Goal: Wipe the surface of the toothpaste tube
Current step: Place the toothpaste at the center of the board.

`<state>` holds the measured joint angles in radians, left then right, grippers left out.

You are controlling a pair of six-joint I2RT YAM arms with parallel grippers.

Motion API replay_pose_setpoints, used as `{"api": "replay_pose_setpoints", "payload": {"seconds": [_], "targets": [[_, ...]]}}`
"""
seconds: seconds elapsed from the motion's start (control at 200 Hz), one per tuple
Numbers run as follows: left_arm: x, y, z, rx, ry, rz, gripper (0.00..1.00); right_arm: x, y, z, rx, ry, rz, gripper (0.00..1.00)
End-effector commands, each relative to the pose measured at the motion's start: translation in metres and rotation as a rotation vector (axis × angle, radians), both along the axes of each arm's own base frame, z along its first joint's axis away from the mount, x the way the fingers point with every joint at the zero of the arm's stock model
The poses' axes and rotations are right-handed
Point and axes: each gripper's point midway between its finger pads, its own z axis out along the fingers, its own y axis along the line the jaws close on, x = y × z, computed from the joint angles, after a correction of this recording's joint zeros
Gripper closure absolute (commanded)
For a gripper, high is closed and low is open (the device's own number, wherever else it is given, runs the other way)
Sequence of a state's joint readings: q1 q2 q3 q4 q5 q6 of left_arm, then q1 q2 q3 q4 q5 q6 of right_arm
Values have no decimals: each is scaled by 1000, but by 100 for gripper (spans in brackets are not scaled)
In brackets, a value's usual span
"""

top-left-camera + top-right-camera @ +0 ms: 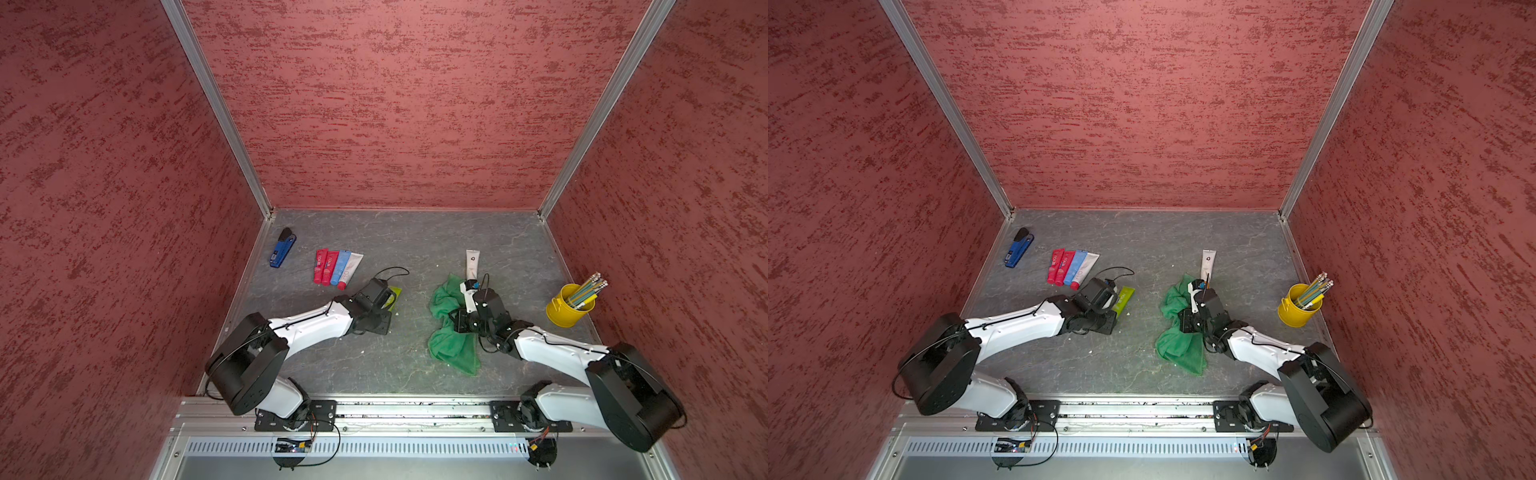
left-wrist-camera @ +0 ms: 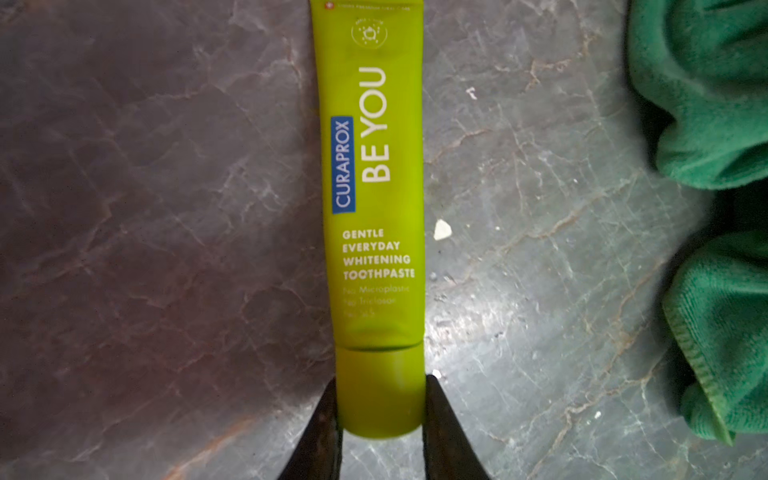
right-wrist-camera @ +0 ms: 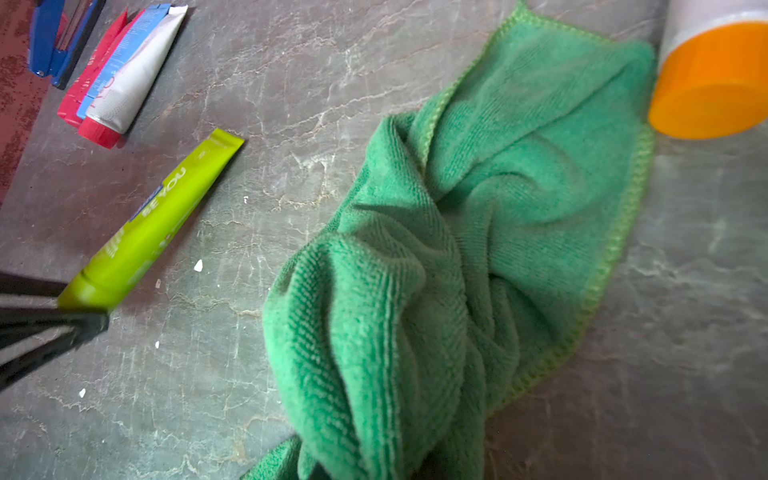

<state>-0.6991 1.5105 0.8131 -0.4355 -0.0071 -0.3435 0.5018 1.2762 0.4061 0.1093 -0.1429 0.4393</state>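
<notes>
The lime-green toothpaste tube (image 2: 374,187) carries "CURAPROX" on a blue label (image 2: 343,164) beside "BE YOU". Nearer its cap (image 2: 380,390) stands "GENTLE EVERYDAY WHITENING TOOTHPASTE"; the smaller print is blurred.

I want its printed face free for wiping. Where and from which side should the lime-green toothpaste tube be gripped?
The lime-green toothpaste tube lies flat, so take its cap from the cap end, a finger on each side, as the left gripper has it. The cap looks stiff and round; the printed body stays bare.
</notes>
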Motion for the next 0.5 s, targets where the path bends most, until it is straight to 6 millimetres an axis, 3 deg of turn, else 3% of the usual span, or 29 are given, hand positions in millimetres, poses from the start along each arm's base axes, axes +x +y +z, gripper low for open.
{"api": "replay_pose_setpoints", "payload": {"seconds": [0.0,0.281,0.496], "targets": [[21,6,4,14,10,9,100,2,4,4,23,-26,25,100],[66,35,-7,83,117,55,100,2,7,3,29,-23,37,100],[82,68,-6,132,142,120,100,2,8,3,30,-19,42,100]]}}
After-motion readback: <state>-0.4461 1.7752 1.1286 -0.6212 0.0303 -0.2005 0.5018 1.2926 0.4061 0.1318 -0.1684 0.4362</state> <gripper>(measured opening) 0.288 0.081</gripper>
